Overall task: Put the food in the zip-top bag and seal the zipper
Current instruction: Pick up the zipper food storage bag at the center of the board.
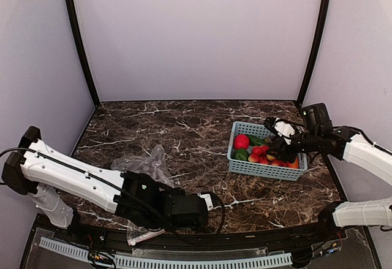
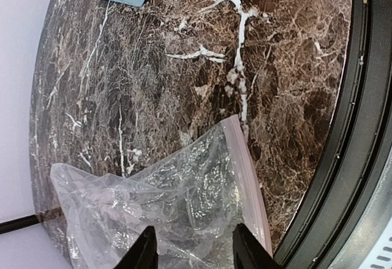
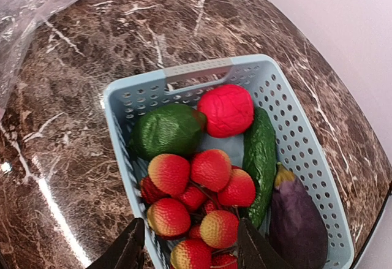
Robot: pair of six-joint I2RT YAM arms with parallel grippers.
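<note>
Left gripper [image 2: 195, 250] is seen spread over the crinkled zip-top bag [image 2: 153, 201], zipper [image 2: 248, 171] lying beside the near table [image 2: 288, 67] edge; right gripper [image 3: 187, 250] is held spread above the red-and-yellow fruits in the blue basket [image 3: 184, 71], eggplant [image 3: 297, 220] alongside them.

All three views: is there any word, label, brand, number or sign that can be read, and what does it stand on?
None can be read in any view.
No print shows on the bag, the basket, the food, the table or the arms.
</note>
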